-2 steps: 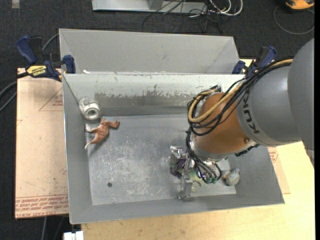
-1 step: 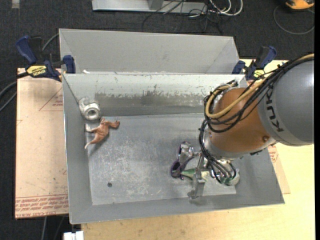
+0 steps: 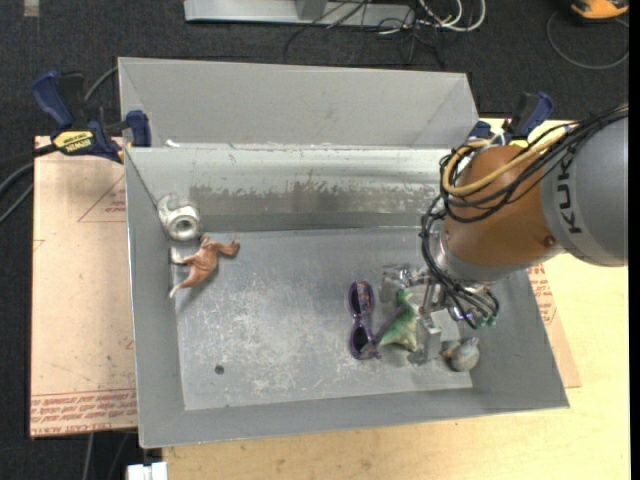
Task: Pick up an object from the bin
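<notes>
1. Grey metal bin (image 3: 300, 353): by its left wall a silver metal cylinder (image 3: 181, 219) and an orange toy dinosaur (image 3: 207, 260) are noted, well apart from the arm.
2. Right of centre, purple sunglasses (image 3: 360, 318) are seen beside a green toy figure (image 3: 402, 328).
3. The jaws are set low against the green figure's right side; whether open or closed cannot be told.
4. Step judged: approach to grasp, nothing lifted yet. A secure closing on the figure, then a straight lift, is called for.

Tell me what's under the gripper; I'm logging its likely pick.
A green toy lies under the gripper, beside purple sunglasses and a small grey round thing. The gripper covers part of the toy, so its full shape is hidden.
</notes>
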Controlling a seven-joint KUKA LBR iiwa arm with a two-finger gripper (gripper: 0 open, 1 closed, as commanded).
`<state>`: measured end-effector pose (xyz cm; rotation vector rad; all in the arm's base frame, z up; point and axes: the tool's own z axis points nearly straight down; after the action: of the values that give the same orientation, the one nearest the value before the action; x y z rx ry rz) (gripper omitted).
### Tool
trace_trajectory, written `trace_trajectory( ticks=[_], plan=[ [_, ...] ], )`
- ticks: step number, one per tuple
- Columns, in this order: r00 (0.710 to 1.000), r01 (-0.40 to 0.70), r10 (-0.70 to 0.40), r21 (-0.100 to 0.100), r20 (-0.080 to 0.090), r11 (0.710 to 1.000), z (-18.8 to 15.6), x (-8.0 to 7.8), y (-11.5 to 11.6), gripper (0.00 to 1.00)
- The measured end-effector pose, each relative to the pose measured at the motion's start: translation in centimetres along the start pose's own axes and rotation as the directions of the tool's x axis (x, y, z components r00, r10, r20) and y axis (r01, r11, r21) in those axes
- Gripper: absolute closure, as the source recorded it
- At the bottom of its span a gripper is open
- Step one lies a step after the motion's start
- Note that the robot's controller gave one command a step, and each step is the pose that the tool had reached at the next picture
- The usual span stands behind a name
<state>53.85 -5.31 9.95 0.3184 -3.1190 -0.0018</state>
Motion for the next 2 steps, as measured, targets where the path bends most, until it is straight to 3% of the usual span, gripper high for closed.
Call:
trace_trajectory(
  ticks=[1, 2],
  plan=[
    [0.995, 0.096, -0.096, 0.000, 0.011, 0.995, 3.0, -0.2, 3.2, 0.00],
    [0.999, 0.033, -0.033, -0.001, 0.003, 0.999, 2.9, -2.8, 3.1, 1.00]
  ],
)
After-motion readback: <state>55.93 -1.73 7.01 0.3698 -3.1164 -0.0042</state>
